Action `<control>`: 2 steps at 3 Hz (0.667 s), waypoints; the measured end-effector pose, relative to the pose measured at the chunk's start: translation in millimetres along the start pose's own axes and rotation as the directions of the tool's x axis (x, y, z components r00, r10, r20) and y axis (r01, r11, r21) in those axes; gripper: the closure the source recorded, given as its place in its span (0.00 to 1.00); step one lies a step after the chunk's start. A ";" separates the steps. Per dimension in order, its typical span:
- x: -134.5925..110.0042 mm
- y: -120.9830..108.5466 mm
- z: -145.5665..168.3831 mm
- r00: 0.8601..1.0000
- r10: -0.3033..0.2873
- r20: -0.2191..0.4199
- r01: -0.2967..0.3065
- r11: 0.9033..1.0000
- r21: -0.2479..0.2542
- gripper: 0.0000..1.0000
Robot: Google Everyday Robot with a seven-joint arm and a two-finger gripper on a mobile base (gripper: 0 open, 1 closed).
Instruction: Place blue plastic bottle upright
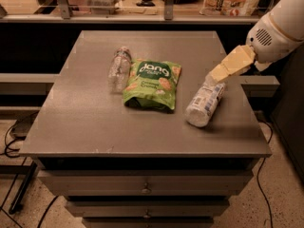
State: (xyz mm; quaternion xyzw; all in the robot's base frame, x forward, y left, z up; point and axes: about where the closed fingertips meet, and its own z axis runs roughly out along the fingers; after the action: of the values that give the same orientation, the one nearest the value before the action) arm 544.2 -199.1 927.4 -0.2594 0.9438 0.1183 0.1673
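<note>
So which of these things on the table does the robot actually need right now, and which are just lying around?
Part of the job: large bluish clear plastic bottle with white label, lying on its side; the robot's yellowish hand, by its cap end.
Just lying about: smaller clear plastic bottle; flat green snack bag.
</note>
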 end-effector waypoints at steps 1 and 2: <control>-11.4 -2.8 28.8 0.986 0.167 0.004 -0.167 0.984 -0.057 0.00; -25.4 -1.8 67.6 0.956 0.289 -0.041 -0.292 0.950 -0.108 0.00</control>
State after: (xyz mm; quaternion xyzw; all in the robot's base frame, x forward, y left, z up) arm 582.9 -168.2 874.8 -0.1282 0.9655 0.1915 0.1213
